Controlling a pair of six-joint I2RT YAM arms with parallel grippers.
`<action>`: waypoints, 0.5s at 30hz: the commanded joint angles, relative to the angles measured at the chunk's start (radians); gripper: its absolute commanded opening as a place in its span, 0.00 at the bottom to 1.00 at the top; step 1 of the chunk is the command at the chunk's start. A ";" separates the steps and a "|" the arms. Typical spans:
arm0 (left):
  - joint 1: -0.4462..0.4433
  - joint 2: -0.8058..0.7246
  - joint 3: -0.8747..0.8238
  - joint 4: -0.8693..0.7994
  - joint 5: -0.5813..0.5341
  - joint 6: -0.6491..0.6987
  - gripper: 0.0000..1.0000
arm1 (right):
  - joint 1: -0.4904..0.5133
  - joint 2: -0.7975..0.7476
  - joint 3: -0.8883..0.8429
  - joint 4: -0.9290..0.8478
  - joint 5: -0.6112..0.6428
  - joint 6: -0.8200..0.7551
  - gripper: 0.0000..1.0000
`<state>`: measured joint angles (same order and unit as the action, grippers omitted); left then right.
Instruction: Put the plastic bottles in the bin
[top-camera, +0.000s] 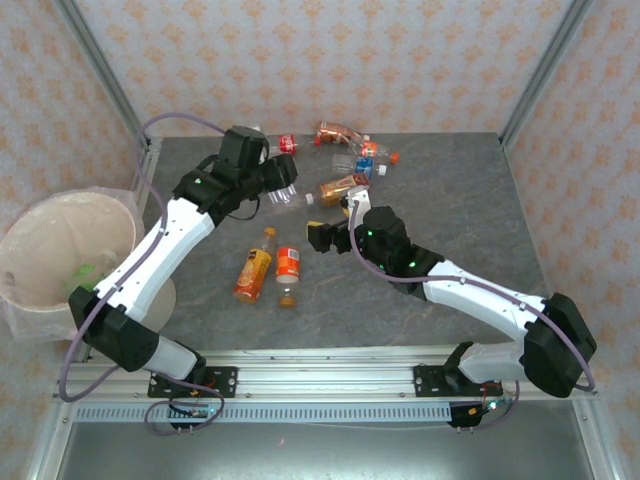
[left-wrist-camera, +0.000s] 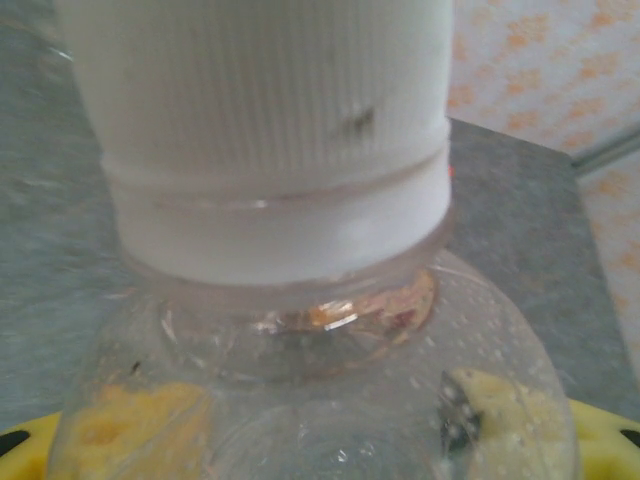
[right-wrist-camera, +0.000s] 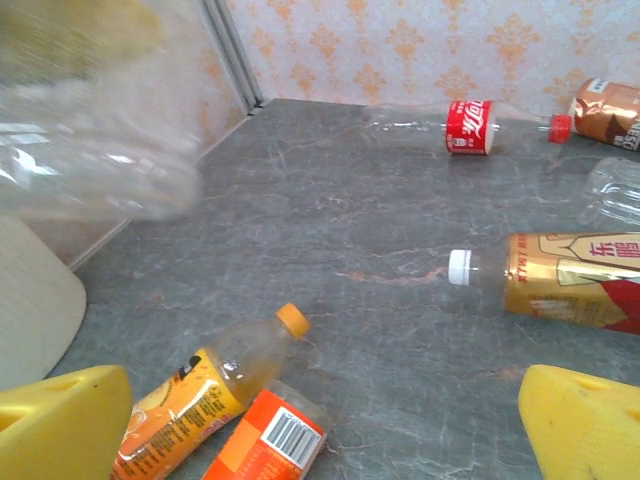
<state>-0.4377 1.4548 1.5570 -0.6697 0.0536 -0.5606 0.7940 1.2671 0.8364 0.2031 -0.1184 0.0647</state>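
Note:
My left gripper (top-camera: 278, 183) is shut on a clear plastic bottle (top-camera: 288, 196) with a white cap (left-wrist-camera: 270, 130), held above the table at the back left. Its yellow pads (left-wrist-camera: 100, 425) press the bottle's shoulders. My right gripper (top-camera: 322, 237) hangs open over the table's middle, with nothing between its yellow pads (right-wrist-camera: 585, 430). Just below it lie an orange-capped bottle (right-wrist-camera: 210, 385) and an orange-labelled bottle (right-wrist-camera: 265, 440). The bin (top-camera: 65, 260), round, pale and lined with a bag, stands off the table's left edge.
More bottles lie at the back: a gold-labelled one (right-wrist-camera: 565, 280), a red-labelled one (right-wrist-camera: 455, 125), a brown one (right-wrist-camera: 605, 105) and a clear one (right-wrist-camera: 615, 190). Metal frame posts (top-camera: 105, 70) stand at the back corners.

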 joint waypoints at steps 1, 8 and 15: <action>0.001 -0.063 0.057 -0.154 -0.209 0.084 0.59 | 0.002 -0.002 0.019 -0.021 0.073 -0.013 0.99; 0.046 -0.205 0.061 -0.198 -0.392 0.167 0.60 | 0.002 0.027 0.042 -0.042 0.111 0.001 0.99; 0.153 -0.376 -0.050 -0.161 -0.521 0.138 0.61 | 0.002 0.048 0.062 -0.045 0.135 0.020 0.99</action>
<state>-0.3130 1.1316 1.5532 -0.8249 -0.3538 -0.4259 0.7940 1.3098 0.8616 0.1684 -0.0181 0.0696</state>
